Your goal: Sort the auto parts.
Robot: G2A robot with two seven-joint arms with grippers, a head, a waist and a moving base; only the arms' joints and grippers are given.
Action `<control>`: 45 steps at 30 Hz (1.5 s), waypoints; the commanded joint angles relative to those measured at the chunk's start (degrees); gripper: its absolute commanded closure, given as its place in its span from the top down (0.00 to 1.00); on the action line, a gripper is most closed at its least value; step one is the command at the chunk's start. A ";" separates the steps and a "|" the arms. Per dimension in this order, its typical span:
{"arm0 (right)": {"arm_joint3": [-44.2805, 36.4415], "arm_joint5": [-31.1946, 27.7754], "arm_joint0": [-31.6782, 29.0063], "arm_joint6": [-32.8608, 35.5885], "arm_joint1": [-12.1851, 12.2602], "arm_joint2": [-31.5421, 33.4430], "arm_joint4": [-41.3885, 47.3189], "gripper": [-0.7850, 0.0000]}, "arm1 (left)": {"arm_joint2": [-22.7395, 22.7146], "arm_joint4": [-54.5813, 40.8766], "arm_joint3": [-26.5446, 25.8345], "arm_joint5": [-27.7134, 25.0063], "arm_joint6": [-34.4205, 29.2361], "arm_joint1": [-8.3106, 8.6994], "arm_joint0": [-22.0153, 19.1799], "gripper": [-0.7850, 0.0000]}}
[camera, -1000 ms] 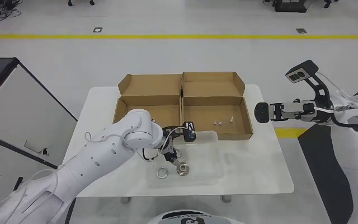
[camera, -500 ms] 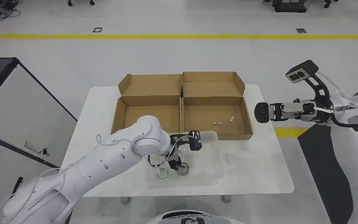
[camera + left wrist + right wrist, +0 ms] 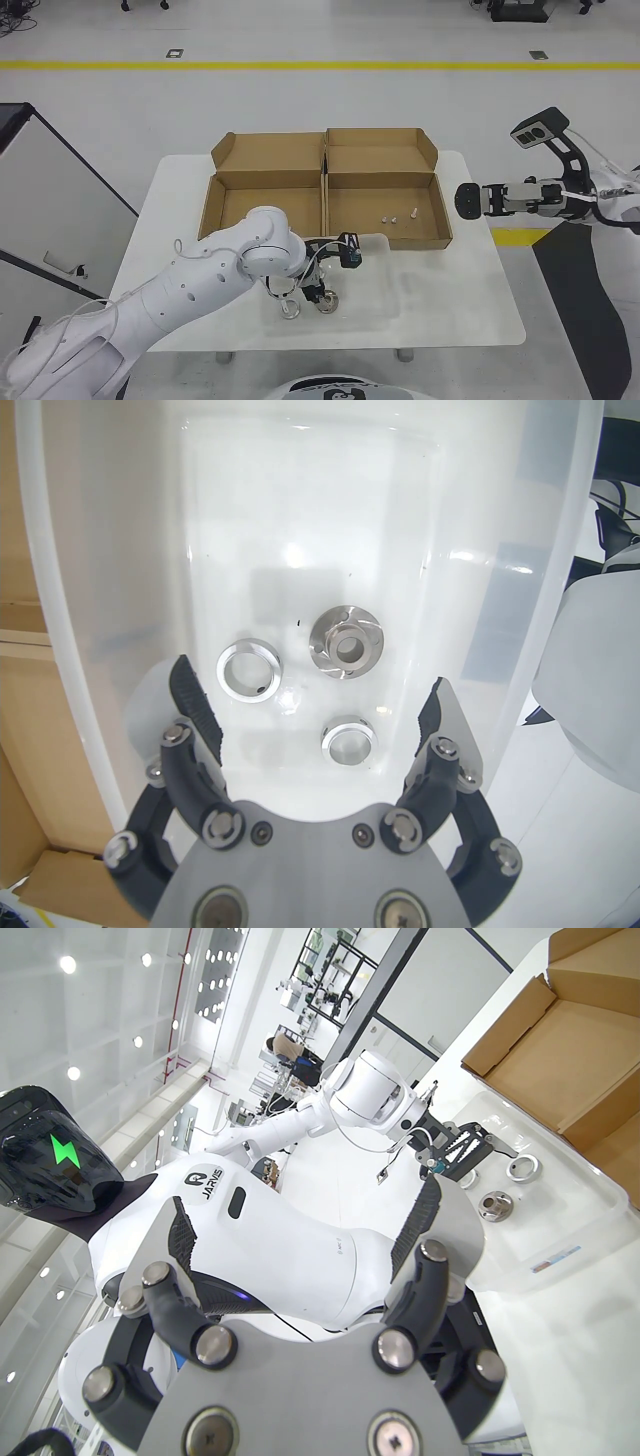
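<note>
Auto parts [image 3: 495,1205] lie apart in a clear tray [image 3: 55,610] on the white surface [image 3: 440,290]: a flanged hub [image 3: 347,649], a large ring [image 3: 250,670] and a small ring [image 3: 348,740]. The left gripper [image 3: 307,690] hangs above them, spread and holding nothing. The right gripper [image 3: 305,1200], also spread, sits by the surface's edge.

The white table [image 3: 440,300] lies beneath the jaws of the left gripper [image 3: 309,676]. Far beyond those jaws a yellow floor line [image 3: 400,65] runs crosswise; a dark-framed panel [image 3: 50,200] stands well aside.
</note>
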 commanded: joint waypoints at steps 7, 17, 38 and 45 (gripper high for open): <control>0.00 0.00 0.00 0.00 0.00 0.00 0.00 1.00 | 0.22 0.23 0.23 0.24 0.85 0.00 0.59 1.00; 0.00 0.00 0.00 0.00 0.00 0.00 0.00 1.00 | 4.39 -1.29 -1.34 6.31 -6.19 -2.52 -2.79 1.00; 0.00 0.00 0.00 0.00 0.00 0.00 0.00 1.00 | 10.00 -0.08 1.23 8.62 -9.63 -6.38 -5.22 0.72; 0.00 0.00 0.00 0.00 0.00 0.00 0.00 1.00 | 10.32 0.30 2.33 8.11 -9.67 -6.63 -5.05 0.74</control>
